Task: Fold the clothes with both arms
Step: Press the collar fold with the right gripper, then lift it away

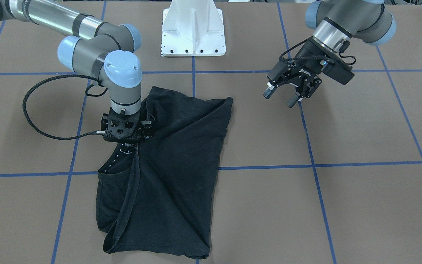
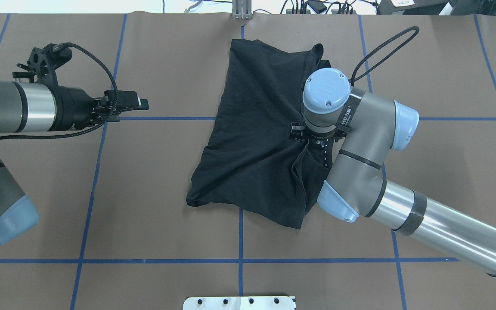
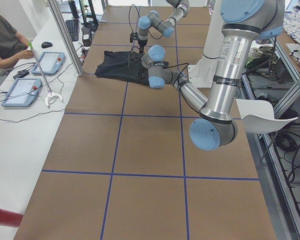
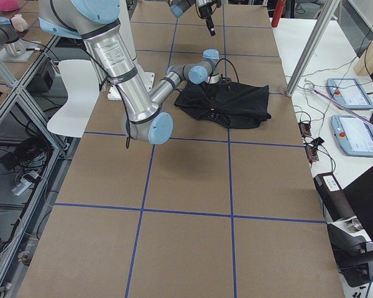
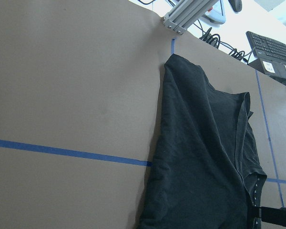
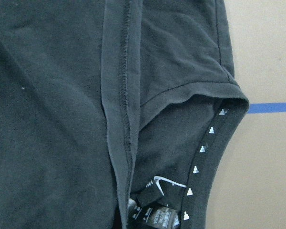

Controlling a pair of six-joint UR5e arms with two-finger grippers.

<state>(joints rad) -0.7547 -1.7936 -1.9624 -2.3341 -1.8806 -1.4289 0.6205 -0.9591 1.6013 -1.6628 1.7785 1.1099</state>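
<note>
The black T-shirt [image 1: 181, 165] [image 2: 256, 142] lies partly folded on the brown table, a flap laid across it with creases running toward its collar. The right wrist view looks straight down on the shirt [image 6: 52, 119], its hem seam and its white collar label [image 6: 155, 212]. My right gripper [image 1: 123, 132] [image 2: 317, 138] points straight down onto the shirt beside the collar. Its fingertips are hidden under the wrist, so I cannot tell whether it grips the cloth. My left gripper [image 1: 280, 98] [image 2: 142, 103] hovers open and empty above bare table, well away from the shirt [image 5: 200, 167].
The white mounting pedestal [image 1: 192, 33] stands at the robot's side of the table. Blue tape lines [image 1: 266, 167] grid the brown surface. A person [image 3: 5, 40] sits at a side bench with tablets [image 3: 47, 61]. A white chair [image 3: 265, 117] stands off the table.
</note>
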